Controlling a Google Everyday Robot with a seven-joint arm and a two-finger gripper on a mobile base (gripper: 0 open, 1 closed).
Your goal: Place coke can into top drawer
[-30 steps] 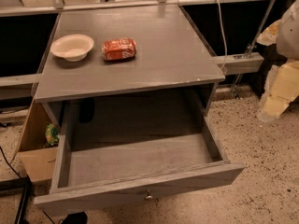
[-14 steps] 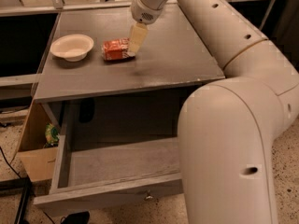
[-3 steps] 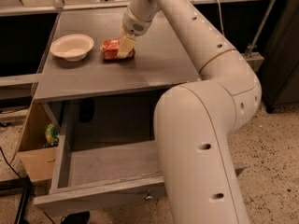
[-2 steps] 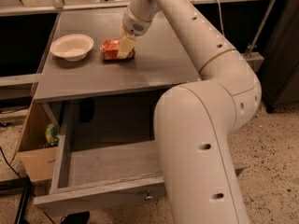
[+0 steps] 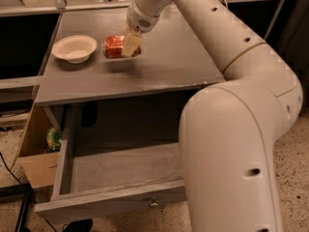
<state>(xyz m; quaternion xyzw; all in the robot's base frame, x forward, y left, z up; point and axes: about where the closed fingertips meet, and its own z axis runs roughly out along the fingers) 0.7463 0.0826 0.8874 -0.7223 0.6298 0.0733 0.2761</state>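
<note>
The robot's big cream arm [image 5: 231, 129] sweeps in from the right and reaches across the grey table top [image 5: 169, 57], with the gripper [image 5: 131, 44] down at the coke can [image 5: 113, 47]. The can lies on its side on the table, towards the back left, and the gripper covers its right end; it has closed on the can. Just beside the can, to the left, sits a cream round bowl [image 5: 75, 48], upright and apart from the can. Below the table top the top drawer [image 5: 116, 170] is pulled well out, its grey floor bare where I can see it, and a small metal knob [image 5: 152, 203] shows on its pale front edge; the arm hides the drawer's right part. To the left of the drawer stands an open cardboard box [image 5: 36, 163] on the speckled floor [image 5: 294, 168], with something green and yellow [image 5: 52, 138] inside.
</note>
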